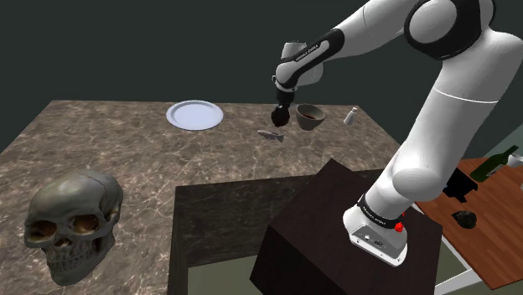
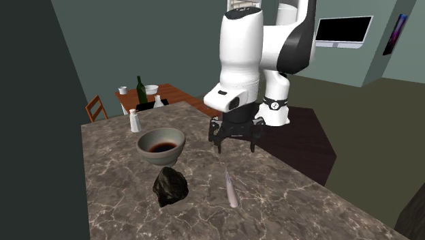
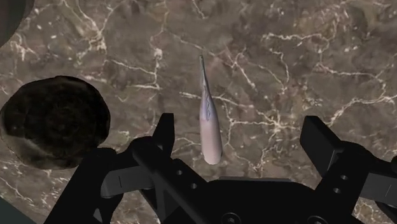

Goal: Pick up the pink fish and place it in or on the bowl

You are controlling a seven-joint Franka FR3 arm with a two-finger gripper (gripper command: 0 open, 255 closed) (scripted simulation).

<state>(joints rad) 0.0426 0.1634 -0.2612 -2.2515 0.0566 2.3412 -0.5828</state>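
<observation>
Hovering above the marble counter (image 2: pixel 293 198), your gripper (image 2: pixel 235 145) has its jaws spread wide with nothing between them. My read: it is open and pointing down so it can drop over the fish. The pink fish (image 3: pixel 208 124) lies flat on the counter, pale pink, slim, tail pointing away from the hand. The wrist view shows it in the gap between the two fingers (image 3: pixel 164 130), closer to that one, not touched. A dark rock (image 3: pixel 54 121) sits just beside it, so you likely need a narrow, centred descent to avoid clipping it. The bowl (image 2: pixel 161 159) stands upright, near the rock and close to the fish, so the carry looks short. A white shaker (image 2: pixel 135 121) stands past the bowl. A white plate (image 1: pixel 194 115) and a grey skull (image 1: pixel 74 222) sit well apart from the work. Writing: small lettering on the arm's wrist link, too small to read; no other labels legible.
</observation>
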